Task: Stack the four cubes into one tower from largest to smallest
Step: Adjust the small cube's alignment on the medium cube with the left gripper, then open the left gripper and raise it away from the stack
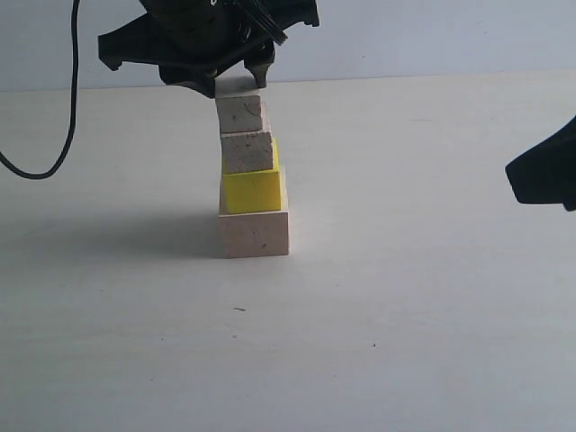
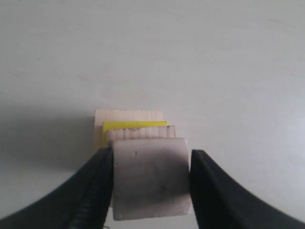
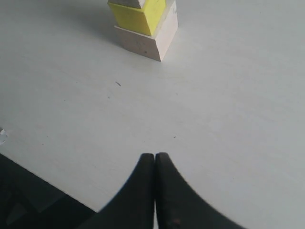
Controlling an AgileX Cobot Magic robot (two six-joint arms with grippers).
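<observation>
The tower stands on the table: big pale wood base [image 1: 255, 234], yellow cube [image 1: 253, 191], smaller wood cube [image 1: 247, 152], and the tiniest wood cube [image 1: 241, 114] resting on top. My left gripper [image 1: 238, 83] holds the top cube. In the left wrist view its fingers [image 2: 97, 181] flank the tiniest cube [image 2: 150, 179], both against it, so the gripper [image 2: 151, 152] is closed on it. Below show the smaller wood cube [image 2: 140, 132], yellow [image 2: 136, 125] and base [image 2: 128, 115]. My right gripper [image 3: 155, 155] is shut and empty, well away from the tower's base [image 3: 147, 43].
A black cable [image 1: 67, 135] hangs at the far left and loops onto the white table [image 1: 405, 315]. The right arm's dark bulk [image 1: 544, 171] sits at the right edge. The tower leans slightly, its upper cubes offset to the left.
</observation>
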